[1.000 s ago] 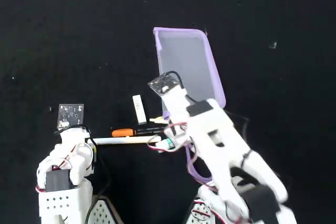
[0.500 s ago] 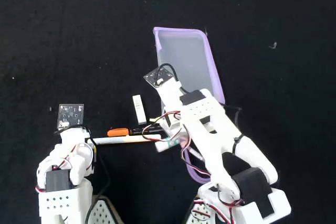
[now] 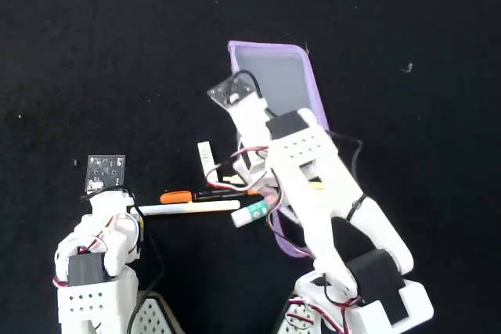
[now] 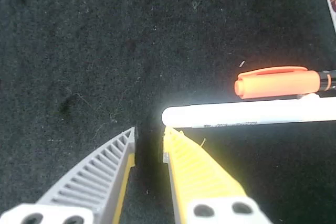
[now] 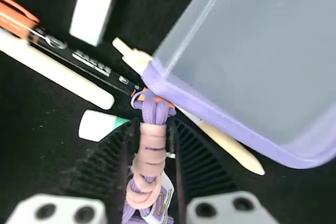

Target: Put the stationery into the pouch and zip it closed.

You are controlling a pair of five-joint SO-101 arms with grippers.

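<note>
Black cloth table [image 3: 78, 52] — right fingers [image 5: 202, 166] pinch the pouch strap [image 5: 149, 150], left fingers [image 4: 194, 171] narrowly apart, empty.

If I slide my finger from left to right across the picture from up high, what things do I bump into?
left robot arm → orange pen cap → white eraser → purple pouch
</note>
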